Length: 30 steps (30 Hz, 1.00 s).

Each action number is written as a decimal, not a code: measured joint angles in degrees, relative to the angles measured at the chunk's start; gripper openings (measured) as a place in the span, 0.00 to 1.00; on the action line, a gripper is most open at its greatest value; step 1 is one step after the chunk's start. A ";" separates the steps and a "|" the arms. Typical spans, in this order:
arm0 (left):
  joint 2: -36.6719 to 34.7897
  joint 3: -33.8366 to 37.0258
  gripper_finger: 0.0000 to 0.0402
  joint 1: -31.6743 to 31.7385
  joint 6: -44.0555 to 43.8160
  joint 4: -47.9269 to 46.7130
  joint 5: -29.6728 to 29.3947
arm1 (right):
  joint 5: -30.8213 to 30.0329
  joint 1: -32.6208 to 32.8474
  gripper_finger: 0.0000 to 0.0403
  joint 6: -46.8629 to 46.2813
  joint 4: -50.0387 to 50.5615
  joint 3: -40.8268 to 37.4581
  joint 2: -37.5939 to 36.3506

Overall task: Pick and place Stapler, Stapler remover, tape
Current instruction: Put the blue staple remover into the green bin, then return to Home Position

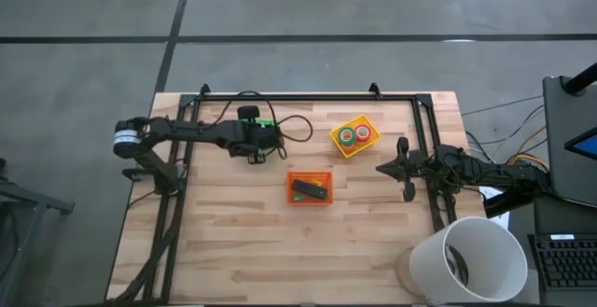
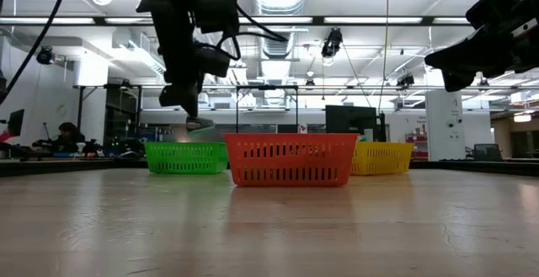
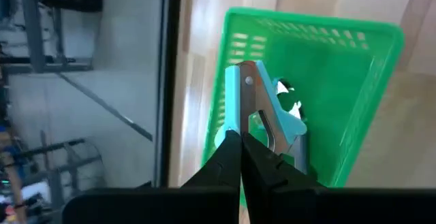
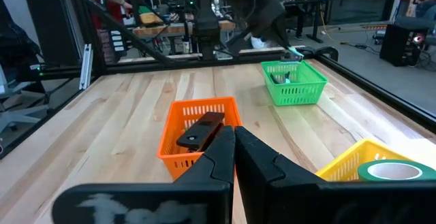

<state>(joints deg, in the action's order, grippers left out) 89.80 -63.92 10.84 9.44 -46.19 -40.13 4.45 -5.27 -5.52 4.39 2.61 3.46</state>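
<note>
Stapler remover (image 3: pixel 272 125) in shut left pincer (image 3: pixel 240 142) above green basket (image 3: pixel 354 60) on wooden table (image 1: pixel 233 242).

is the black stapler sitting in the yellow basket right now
No, the stapler lies in the orange basket, while the yellow basket holds tape rolls.

My dark fingers (image 3: pixel 240 157) are showing against a green slotted basket (image 3: pixel 344 81). A black stapler (image 1: pixel 310 191) is lying in an orange basket (image 1: pixel 309 177), red and green tape (image 1: pixel 354 135) in a yellow basket (image 1: pixel 340 145), all on my pale striped wood desk (image 1: pixel 280 251).
</note>
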 joint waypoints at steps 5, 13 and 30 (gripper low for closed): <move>0.12 1.83 0.01 2.48 -0.10 3.28 7.20 | -0.02 -0.01 0.02 0.00 0.00 0.00 0.01; 0.17 3.25 0.05 2.97 -1.98 7.07 7.67 | 0.00 -0.01 0.02 0.00 0.00 0.00 0.00; -5.73 5.52 0.16 1.42 -6.50 15.07 26.53 | -0.02 0.01 0.02 0.00 -0.01 0.00 0.00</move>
<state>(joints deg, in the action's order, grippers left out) 84.07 -58.40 12.25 2.93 -31.12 -13.60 4.43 -5.26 -5.52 4.38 2.61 3.46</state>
